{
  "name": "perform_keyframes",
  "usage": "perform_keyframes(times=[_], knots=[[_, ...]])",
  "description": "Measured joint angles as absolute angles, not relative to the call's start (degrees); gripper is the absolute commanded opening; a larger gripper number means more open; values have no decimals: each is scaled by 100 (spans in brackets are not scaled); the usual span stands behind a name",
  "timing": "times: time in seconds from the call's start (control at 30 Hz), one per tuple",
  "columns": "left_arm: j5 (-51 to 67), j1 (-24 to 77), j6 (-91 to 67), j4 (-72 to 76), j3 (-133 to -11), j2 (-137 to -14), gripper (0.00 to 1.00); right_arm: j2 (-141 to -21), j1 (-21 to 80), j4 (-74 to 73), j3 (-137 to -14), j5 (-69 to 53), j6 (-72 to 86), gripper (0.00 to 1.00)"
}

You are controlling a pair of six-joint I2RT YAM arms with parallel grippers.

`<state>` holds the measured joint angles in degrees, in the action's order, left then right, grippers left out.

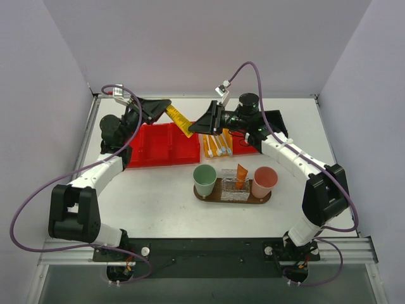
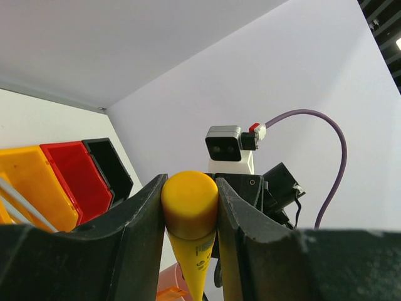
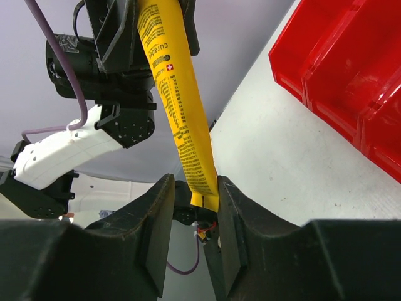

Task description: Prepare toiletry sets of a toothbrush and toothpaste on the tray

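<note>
Above the red bins (image 1: 158, 147), top view: I'm passing the yellow tube (image 1: 179, 120) from my left gripper (image 1: 167, 109) to my right gripper (image 1: 193, 129). On the tray (image 1: 201, 197), the clear cup (image 1: 233, 185) is holding an orange tube (image 1: 242, 172); green cup (image 1: 204, 180) and pink cup (image 1: 264, 180) are looking empty. Left wrist: I'm clamping the cap. Right wrist: jaws straddling the tail with a gap showing, not gripping yet. Next: clamp right, release left.

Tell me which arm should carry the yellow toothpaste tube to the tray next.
Right. The right claw straddles the crimped end of the yellow toothpaste tube, while the left claw grips only the cap. The tray also lies on the right arm's side, so right likely has the shorter carry.
</note>
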<state>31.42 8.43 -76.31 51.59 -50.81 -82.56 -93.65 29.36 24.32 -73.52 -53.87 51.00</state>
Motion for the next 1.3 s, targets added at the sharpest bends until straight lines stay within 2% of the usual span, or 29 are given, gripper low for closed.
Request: perform_keyframes(times=[0.1, 0.2, 0.27, 0.57, 0.73, 0.87, 1.07, 1.17, 1.2, 1.3], knots=[[3138, 843, -7634, 5183, -5081, -8254, 0, -9365, 2939, 2432, -7354, -5389, 5096, 22], [3129, 840, -7664, 5227, -5078, -8250, 0, -9365, 2941, 2427, -7352, -5387, 5087, 7], [3127, 840, -7693, 5290, -5078, -8248, 0, -9367, 2941, 2425, -7352, -5389, 5083, 1], [3116, 840, -7708, 5411, -4980, -8215, 0, -9369, 2936, 2349, -7365, -5454, 5054, 0], [3245, 840, -7564, 5284, -5002, -8184, 0, -9367, 2853, 1772, -7616, -5459, 4705, 0], [3544, 843, -7308, 5019, -5177, -8165, 6, -9367, 2746, 1258, -7848, -5502, 4357, 0], [3959, 847, -6914, 4670, -5260, -8071, 8, -9369, 2582, 650, -8093, -5594, 3938, 0], [4125, 867, -6670, 4464, -5264, -7977, 6, -9369, 2510, 438, -8173, -5614, 3824, 0], [4154, 873, -6606, 4414, -5269, -7953, 0, -9367, 2488, 395, -8195, -5621, 3800, 0], [4239, 937, -6324, 4156, -5332, -7865, 0, -9369, 2418, 233, -8298, -5629, 3719, 0]])
